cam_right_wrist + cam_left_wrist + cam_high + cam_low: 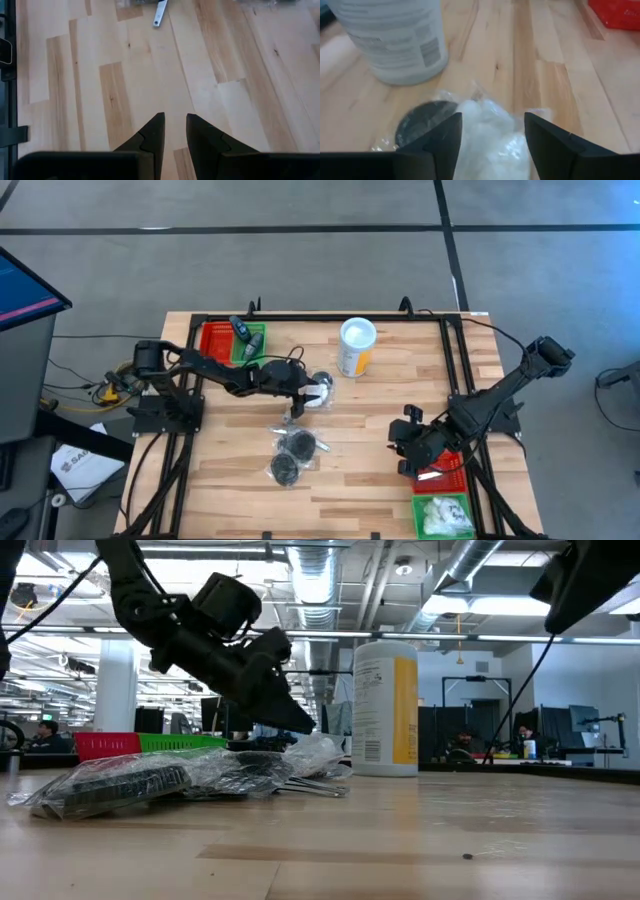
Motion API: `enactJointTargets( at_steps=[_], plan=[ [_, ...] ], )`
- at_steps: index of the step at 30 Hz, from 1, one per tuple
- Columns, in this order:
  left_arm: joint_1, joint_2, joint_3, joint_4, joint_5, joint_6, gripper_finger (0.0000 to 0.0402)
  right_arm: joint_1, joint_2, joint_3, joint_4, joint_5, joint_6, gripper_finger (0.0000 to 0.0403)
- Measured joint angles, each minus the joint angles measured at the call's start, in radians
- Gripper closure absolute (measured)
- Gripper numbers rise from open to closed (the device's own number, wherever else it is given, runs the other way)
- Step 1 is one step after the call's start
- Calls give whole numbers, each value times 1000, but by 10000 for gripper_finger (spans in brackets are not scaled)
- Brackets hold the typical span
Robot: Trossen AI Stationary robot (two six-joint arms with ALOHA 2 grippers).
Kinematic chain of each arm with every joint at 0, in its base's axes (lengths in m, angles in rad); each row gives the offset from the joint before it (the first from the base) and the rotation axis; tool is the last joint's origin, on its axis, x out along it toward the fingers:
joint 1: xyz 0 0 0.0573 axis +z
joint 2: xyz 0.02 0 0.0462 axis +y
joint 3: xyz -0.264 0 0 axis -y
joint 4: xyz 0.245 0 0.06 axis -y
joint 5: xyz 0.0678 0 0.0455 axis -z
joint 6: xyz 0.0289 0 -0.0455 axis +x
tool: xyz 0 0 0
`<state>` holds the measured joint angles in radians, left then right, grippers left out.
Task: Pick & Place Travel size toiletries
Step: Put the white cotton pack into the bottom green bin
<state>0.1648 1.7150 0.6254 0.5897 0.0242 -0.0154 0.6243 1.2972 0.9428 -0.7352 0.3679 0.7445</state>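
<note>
Left gripper (492, 137) spread open over a crinkly clear-wrapped white packet (487, 132), mid-table beside a flat dark round puck (422, 120) and the cylindrical white canister (356, 348). Two more wrapped pucks (292, 455) lie nearer the front edge, possibly touching. Right gripper (174, 132) hovers narrowly parted above bare planks.

The pale wooden tabletop (380, 480) is made of butcher-block strips. A white canister with a yellow panel and a white lid (356, 347) stands upright near its far edge. At the far left corner sit a red bin (215, 340) and a green bin (251, 338) side by side; at the near right, another red bin (450, 465) and green bin (443, 515). Mid-table lie two dark pucks in clear wrap (293, 455), a white packet in crinkled wrap (318, 392) and flat silvery handles (159, 12).
</note>
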Motion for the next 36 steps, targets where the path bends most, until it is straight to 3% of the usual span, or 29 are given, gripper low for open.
enactJointTargets(
  at_steps=[9, 24, 36],
  plan=[
    [39, 21, 1, 33, 21, 11, 176, 1, 0, 0, 40, 0, -49, 331],
    [44, 24, 1, 26, 28, 18, 194, 1, 0, 0, 40, 0, -48, 331],
    [50, 120, 11, 75, 25, 11, 198, 1, 0, 0, 46, 0, -48, 331]
  ],
)
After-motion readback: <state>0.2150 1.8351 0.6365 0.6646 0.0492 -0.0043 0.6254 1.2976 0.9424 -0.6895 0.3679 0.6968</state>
